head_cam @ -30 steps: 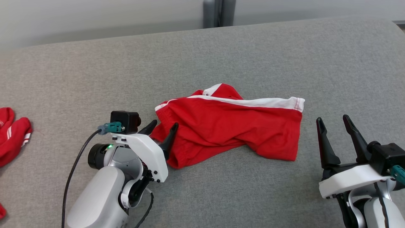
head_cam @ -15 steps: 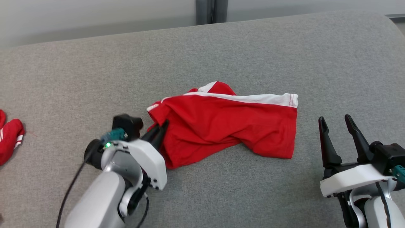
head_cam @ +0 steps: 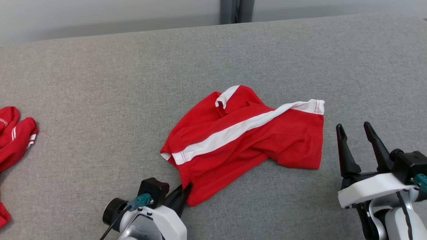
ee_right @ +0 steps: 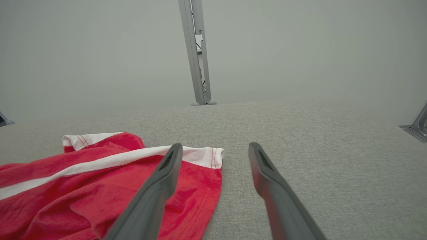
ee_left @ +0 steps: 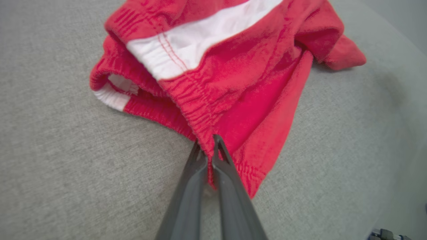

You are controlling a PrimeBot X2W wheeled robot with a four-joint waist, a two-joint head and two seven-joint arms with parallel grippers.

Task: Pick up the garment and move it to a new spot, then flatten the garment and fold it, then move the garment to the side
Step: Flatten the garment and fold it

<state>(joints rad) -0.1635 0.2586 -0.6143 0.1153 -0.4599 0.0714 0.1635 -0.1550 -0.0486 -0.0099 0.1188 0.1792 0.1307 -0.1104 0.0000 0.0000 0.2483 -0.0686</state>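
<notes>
The garment (head_cam: 247, 140) is a pair of red shorts with a white side stripe, lying crumpled at the middle of the grey cushion. My left gripper (head_cam: 185, 190) is shut on its near-left waistband corner; the left wrist view shows red fabric (ee_left: 213, 100) pinched between the closed fingers (ee_left: 208, 150). My right gripper (head_cam: 353, 130) stands open to the right of the garment, touching nothing. In the right wrist view the garment's (ee_right: 100, 180) white-edged hem shows between the spread fingers (ee_right: 213, 150).
Another red garment (head_cam: 15, 136) lies at the left edge of the cushion. A grey upright post (head_cam: 236, 11) stands behind the cushion's far edge. Bare cushion (head_cam: 100, 100) stretches around the shorts on all sides.
My left gripper closed on the shorts' left edge and drew back toward me, dragging that corner nearer and turning the white stripe into a diagonal. The right gripper stayed put.
</notes>
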